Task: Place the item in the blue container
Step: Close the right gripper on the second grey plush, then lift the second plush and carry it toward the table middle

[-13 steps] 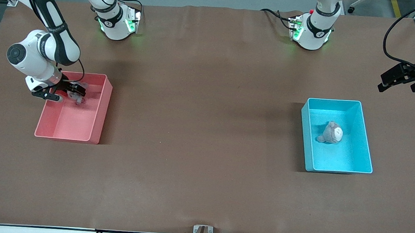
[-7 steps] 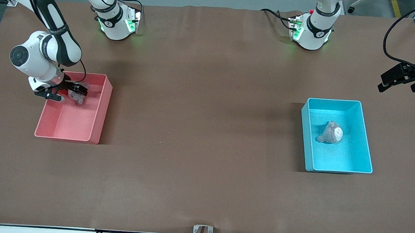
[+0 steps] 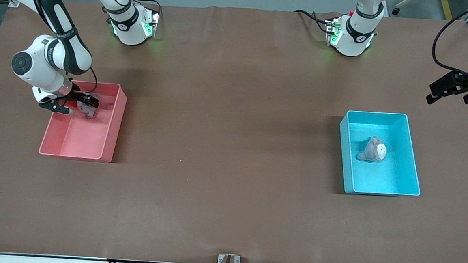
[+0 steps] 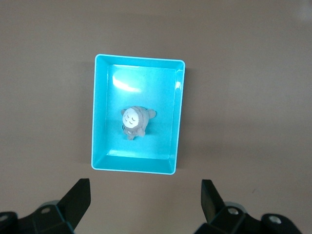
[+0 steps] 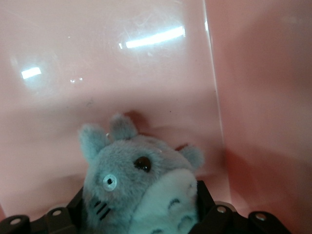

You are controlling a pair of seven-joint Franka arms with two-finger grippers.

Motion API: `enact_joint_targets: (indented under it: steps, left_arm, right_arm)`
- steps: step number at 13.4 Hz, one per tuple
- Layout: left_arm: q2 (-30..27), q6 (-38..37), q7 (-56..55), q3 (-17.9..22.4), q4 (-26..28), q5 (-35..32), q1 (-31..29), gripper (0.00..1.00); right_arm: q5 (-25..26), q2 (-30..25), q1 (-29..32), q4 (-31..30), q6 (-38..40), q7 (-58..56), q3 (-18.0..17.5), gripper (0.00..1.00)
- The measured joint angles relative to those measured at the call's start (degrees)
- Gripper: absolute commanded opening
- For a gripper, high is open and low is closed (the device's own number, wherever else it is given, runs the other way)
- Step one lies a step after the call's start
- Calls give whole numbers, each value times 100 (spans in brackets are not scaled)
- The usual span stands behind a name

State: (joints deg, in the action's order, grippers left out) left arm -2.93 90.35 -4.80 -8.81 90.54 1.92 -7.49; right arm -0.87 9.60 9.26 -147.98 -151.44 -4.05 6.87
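The blue container (image 3: 380, 153) sits on the brown surface (image 3: 233, 147) in the right middle of the front frame, toward the left arm's end, with a grey plush toy (image 3: 373, 149) lying inside it on the floor of the bin. The left gripper (image 3: 450, 88) hangs at the upper right edge of the frame, over bare surface beside the container, fingers (image 4: 78, 201) spread wide apart around nothing. In the left middle of the frame the right gripper (image 3: 82, 104) reaches into the pink bin (image 3: 110, 130), fingers still wide open around a second grey plush (image 5: 139, 190). The pink walls stand close around that plush.
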Motion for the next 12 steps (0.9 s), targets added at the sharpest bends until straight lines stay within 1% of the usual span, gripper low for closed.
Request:
enact_joint_targets:
  steps: [2,4,5,10,12]
  left_arm:
    - [0,0,0,0,0,0,0,100]
    - [0,0,0,0,0,0,0,100]
    - [1,0,0,1,0,0,-1,100]
    - [14,0,0,2,0,0,-2,100]
    - [15,0,0,2,0,0,-2,100]
  right_arm:
    - [0,0,0,0,21,1,-2,69]
    - [0,0,0,1,60,3,-2,63]
    - [0,-1,0,2,72,3,-2,57]
    - [0,-8,0,26,138,7,-2,17]
    - [0,-8,0,39,207,11,-2,7]
